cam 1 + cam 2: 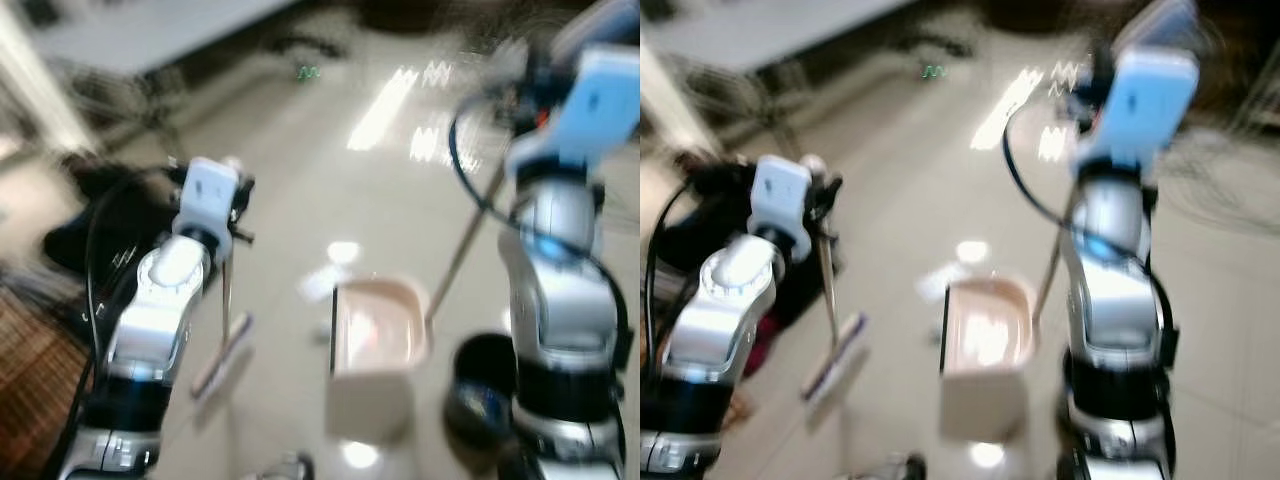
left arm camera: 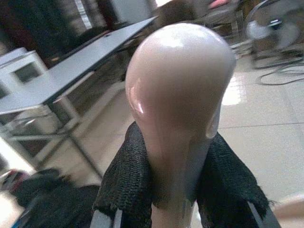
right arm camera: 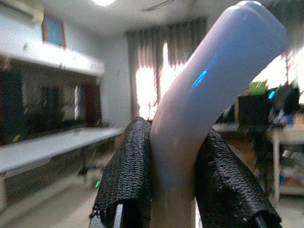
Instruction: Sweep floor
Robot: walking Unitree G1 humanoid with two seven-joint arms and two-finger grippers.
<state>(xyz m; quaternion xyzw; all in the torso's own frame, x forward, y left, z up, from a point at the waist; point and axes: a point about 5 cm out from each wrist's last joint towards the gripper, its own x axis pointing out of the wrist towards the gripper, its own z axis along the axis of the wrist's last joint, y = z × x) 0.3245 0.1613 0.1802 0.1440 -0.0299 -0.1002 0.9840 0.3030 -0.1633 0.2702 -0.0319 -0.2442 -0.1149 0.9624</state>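
A small broom [image 1: 222,352] stands on the shiny tiled floor at my left, its thin handle rising to my left gripper [image 1: 232,232]. In the left wrist view the black padded fingers [image 2: 124,180] are shut on the broom's rounded pink handle top [image 2: 178,90]. A pale pink dustpan [image 1: 378,328] rests on the floor in the middle, its long handle [image 1: 462,250] slanting up to my right gripper [image 3: 173,190]. That gripper's padded fingers [image 3: 126,171] are shut on the dustpan's curved grey handle end [image 3: 213,80]. All head views are blurred.
A dark round bin [image 1: 483,398] sits on the floor by my right leg. Black bags or clothes [image 1: 95,215] lie at the left, beside a brown mat [image 1: 35,370]. A long grey table [image 1: 150,35] stands at the back left. Bright light reflections [image 1: 400,110] mark the open floor ahead.
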